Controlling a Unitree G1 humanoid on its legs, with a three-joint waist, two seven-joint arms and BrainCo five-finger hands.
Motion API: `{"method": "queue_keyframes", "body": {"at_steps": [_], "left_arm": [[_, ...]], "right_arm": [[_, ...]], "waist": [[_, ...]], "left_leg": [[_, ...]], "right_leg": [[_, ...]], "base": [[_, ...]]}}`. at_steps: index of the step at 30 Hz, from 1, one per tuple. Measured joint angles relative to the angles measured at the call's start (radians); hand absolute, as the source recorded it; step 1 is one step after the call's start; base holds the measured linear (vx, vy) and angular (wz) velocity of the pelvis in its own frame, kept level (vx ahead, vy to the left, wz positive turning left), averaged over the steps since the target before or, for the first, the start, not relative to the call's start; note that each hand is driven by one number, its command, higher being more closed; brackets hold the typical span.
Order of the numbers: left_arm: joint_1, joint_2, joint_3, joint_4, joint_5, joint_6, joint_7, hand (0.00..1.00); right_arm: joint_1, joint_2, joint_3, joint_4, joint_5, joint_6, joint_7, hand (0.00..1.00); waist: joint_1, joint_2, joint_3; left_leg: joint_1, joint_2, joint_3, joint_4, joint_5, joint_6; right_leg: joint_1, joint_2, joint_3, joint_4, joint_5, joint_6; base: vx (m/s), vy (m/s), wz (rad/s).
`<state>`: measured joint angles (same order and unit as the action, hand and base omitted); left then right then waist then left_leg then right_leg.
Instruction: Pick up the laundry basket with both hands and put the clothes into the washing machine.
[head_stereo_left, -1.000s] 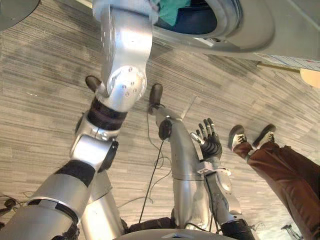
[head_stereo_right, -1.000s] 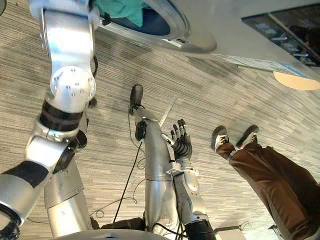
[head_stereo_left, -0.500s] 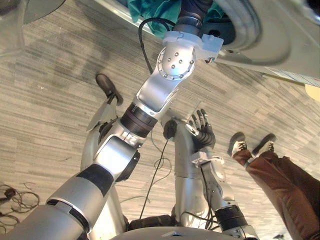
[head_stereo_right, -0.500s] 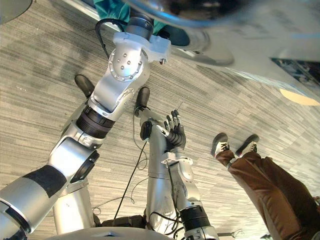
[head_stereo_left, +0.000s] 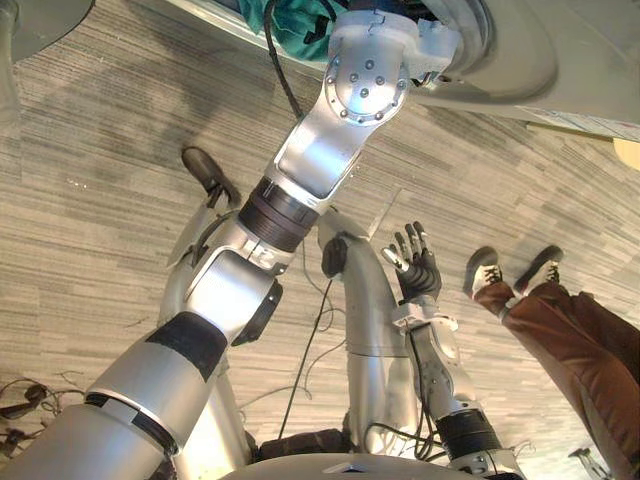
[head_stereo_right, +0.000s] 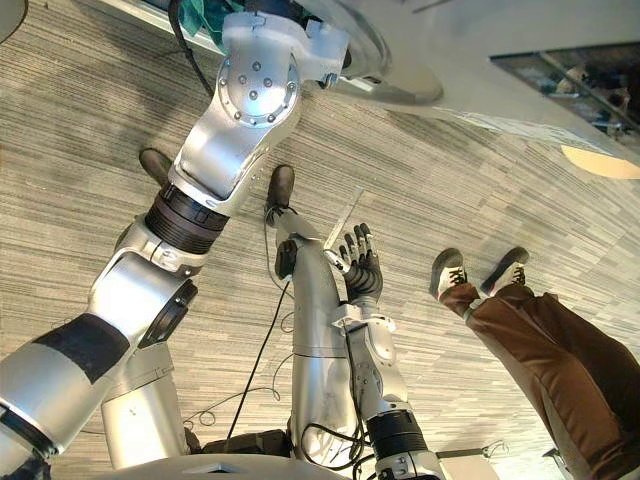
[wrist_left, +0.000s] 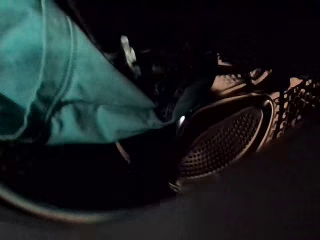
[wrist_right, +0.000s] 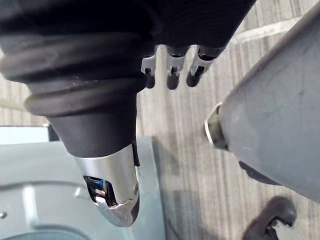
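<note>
The washing machine's round door opening (head_stereo_left: 505, 55) is at the top of the head views. Teal clothes (head_stereo_left: 288, 20) lie at its lower left lip, and the same teal cloth (wrist_left: 60, 95) hangs inside the dark drum next to a perforated drum paddle (wrist_left: 225, 142). My left forearm (head_stereo_left: 375, 70) reaches up through the opening, and the hand is hidden inside the drum. My right hand (head_stereo_left: 416, 268) is held low in front of me, away from the machine, fingers (wrist_right: 172, 70) straight and spread, holding nothing.
A person's legs in brown trousers (head_stereo_left: 575, 335) and light shoes (head_stereo_left: 482, 268) stand on the striped grey floor (head_stereo_left: 90, 200) to the right of my right hand. The machine's pale front panel (head_stereo_left: 590, 70) runs along the top right.
My left arm has swung up and rightward, pushing deeper into the drum opening. The right hand has stayed raised and open. The head camera has shifted a little.
</note>
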<state>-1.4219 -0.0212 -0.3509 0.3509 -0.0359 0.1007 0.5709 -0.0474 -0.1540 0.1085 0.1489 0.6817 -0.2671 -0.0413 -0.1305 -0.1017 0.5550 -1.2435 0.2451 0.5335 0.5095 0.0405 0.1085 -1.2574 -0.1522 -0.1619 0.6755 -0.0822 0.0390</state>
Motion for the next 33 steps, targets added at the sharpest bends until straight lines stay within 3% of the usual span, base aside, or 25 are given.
{"method": "queue_keyframes", "body": {"at_steps": [1,3,4,6,8,9,12,15,17,18,19,20,23,24,25,26,29,33], "left_arm": [[-0.014,0.026,-0.017,0.002,0.055,0.026,0.037,0.0],[-0.095,0.239,-0.13,0.017,0.38,0.077,0.113,0.0],[-0.124,0.296,-0.161,0.017,0.446,0.078,0.106,0.0],[-0.222,0.419,-0.267,0.059,0.603,0.069,0.014,0.0],[-0.248,0.451,-0.296,0.067,0.668,0.05,-0.054,0.0],[-0.264,0.483,-0.323,0.082,0.719,0.015,-0.095,0.0],[-0.257,0.516,-0.323,0.11,0.783,-0.03,-0.128,0.0],[-0.193,0.491,-0.273,0.172,0.805,-0.031,-0.128,0.0],[-0.138,0.451,-0.192,0.201,0.802,-0.018,-0.129,0.0],[-0.115,0.419,-0.129,0.215,0.786,-0.013,-0.13,0.0],[-0.081,0.391,-0.066,0.219,0.747,-0.011,-0.138,0.0],[-0.061,0.377,-0.033,0.221,0.723,-0.011,-0.142,0.0],[0.011,0.298,0.073,0.218,0.557,-0.023,-0.182,0.0],[0.03,0.277,0.089,0.216,0.494,-0.029,-0.192,0.0],[0.07,0.258,0.116,0.209,0.411,-0.04,-0.209,0.0],[0.123,0.255,0.131,0.207,0.336,-0.045,-0.218,0.0],[0.219,0.267,0.128,0.163,0.159,-0.049,-0.251,0.0],[0.374,0.311,0.053,-0.04,-0.002,-0.12,-0.302,0.0]], "right_arm": [[0.005,-0.011,0.005,0.001,0.0,-0.005,0.007,0.0],[0.026,-0.042,-0.004,0.006,-0.001,-0.025,0.03,0.0],[0.037,-0.052,-0.012,0.01,-0.001,-0.034,0.038,0.0],[0.08,-0.062,-0.071,0.058,0.022,-0.048,0.055,0.0],[0.112,-0.062,-0.092,0.09,0.046,-0.057,0.056,0.0],[0.144,-0.059,-0.091,0.118,0.069,-0.055,0.06,0.0],[0.175,-0.039,-0.076,0.175,0.07,-0.052,0.074,0.0],[0.195,-0.007,-0.069,0.203,0.071,-0.055,0.083,0.0],[0.196,-0.002,-0.055,0.221,0.07,-0.056,0.083,0.0],[0.201,-0.003,-0.054,0.221,0.069,-0.057,0.08,0.0],[0.21,-0.005,-0.04,0.219,0.064,-0.057,0.077,0.0],[0.211,-0.009,-0.04,0.218,0.061,-0.056,0.075,0.0],[0.232,-0.003,-0.043,0.187,0.058,-0.051,0.061,0.0],[0.236,-0.002,-0.045,0.182,0.057,-0.048,0.057,0.0],[0.246,0.002,-0.047,0.169,0.051,-0.039,0.055,0.0],[0.247,-0.018,-0.047,0.158,0.037,-0.029,0.054,0.0],[0.248,-0.024,-0.052,0.144,0.021,-0.008,0.051,0.0],[0.248,-0.026,-0.064,0.139,0.021,0.015,0.033,0.0]], "waist": [[0.002,0.0,0.0],[0.005,0.0,0.0],[0.008,0.0,0.0],[0.014,0.0,0.0],[0.011,0.0,0.0],[0.01,0.0,0.0],[0.006,0.0,0.0],[0.005,0.0,0.0],[0.005,0.0,0.0],[0.004,0.0,0.0],[0.002,0.002,0.001],[-0.002,0.003,0.002],[-0.012,0.006,0.002],[-0.011,0.006,0.002],[-0.011,0.007,0.004],[-0.002,0.011,0.004],[0.0,0.014,0.004],[0.024,0.014,0.004]], "left_leg": [[0.0,0.003,0.006,0.0,0.0,0.0],[0.0,0.018,0.022,0.001,-0.003,-0.002],[-0.001,0.021,0.024,0.0,-0.003,-0.002],[-0.001,0.027,0.026,-0.005,-0.003,-0.003],[-0.001,0.026,0.032,-0.005,-0.004,-0.002],[0.0,0.025,0.034,-0.001,-0.005,0.0],[0.004,0.026,0.034,0.007,-0.008,0.004],[0.021,0.027,0.04,-0.003,-0.01,0.001],[0.039,0.021,0.057,-0.032,-0.011,-0.008],[0.045,0.021,0.083,-0.034,-0.033,-0.05],[0.024,0.042,0.031,0.069,-0.065,-0.019],[0.024,0.037,0.029,0.068,-0.074,0.007],[0.032,0.004,0.043,0.007,-0.07,-0.002],[0.034,0.001,0.063,-0.011,-0.091,-0.037],[0.007,0.026,0.022,0.149,-0.107,-0.005],[0.017,0.013,-0.024,0.148,-0.154,0.028],[0.018,0.002,-0.023,0.135,-0.147,0.017],[0.021,-0.011,-0.038,0.112,-0.133,-0.004]], "right_leg": [[-0.003,0.003,0.005,-0.003,0.003,-0.001],[-0.007,0.021,0.02,-0.031,0.023,0.001],[-0.007,0.026,0.026,-0.039,0.03,0.001],[0.003,0.036,0.027,-0.07,0.049,0.001],[0.006,0.034,0.026,-0.076,0.057,-0.001],[0.008,0.031,0.025,-0.076,0.06,0.0],[0.017,0.029,0.022,-0.073,0.062,0.002],[0.029,0.028,0.02,-0.075,0.06,0.002],[0.04,0.016,0.011,-0.094,0.063,-0.001],[0.046,0.001,0.008,-0.129,0.08,-0.009],[0.049,-0.004,-0.013,-0.124,0.097,-0.002],[0.048,-0.005,-0.013,-0.119,0.098,0.0],[0.048,-0.019,-0.019,-0.149,0.099,0.002],[0.049,-0.029,-0.015,-0.179,0.1,0.0],[0.051,-0.051,-0.038,-0.178,0.113,0.002],[0.05,-0.043,-0.04,-0.155,0.118,0.008],[0.054,-0.051,-0.04,-0.162,0.137,0.01],[0.056,-0.052,-0.042,-0.162,0.136,0.01]], "base": [[-0.09,-0.024,-0.24],[-0.1,-0.025,-0.37],[-0.08,-0.018,-0.35],[-0.07,-0.012,-0.18],[-0.05,-0.005,-0.01],[-0.07,-0.007,0.0],[-0.06,-0.012,-0.01],[-0.07,-0.03,0.01],[-0.06,-0.017,0.0],[-0.05,0.011,-0.13],[-0.05,0.008,-0.21],[-0.07,-0.003,-0.21],[-0.07,0.003,0.06],[-0.07,0.035,0.35],[-0.05,0.002,0.15],[-0.04,-0.012,0.07],[-0.08,-0.01,0.1],[-0.08,-0.01,0.13]]}}
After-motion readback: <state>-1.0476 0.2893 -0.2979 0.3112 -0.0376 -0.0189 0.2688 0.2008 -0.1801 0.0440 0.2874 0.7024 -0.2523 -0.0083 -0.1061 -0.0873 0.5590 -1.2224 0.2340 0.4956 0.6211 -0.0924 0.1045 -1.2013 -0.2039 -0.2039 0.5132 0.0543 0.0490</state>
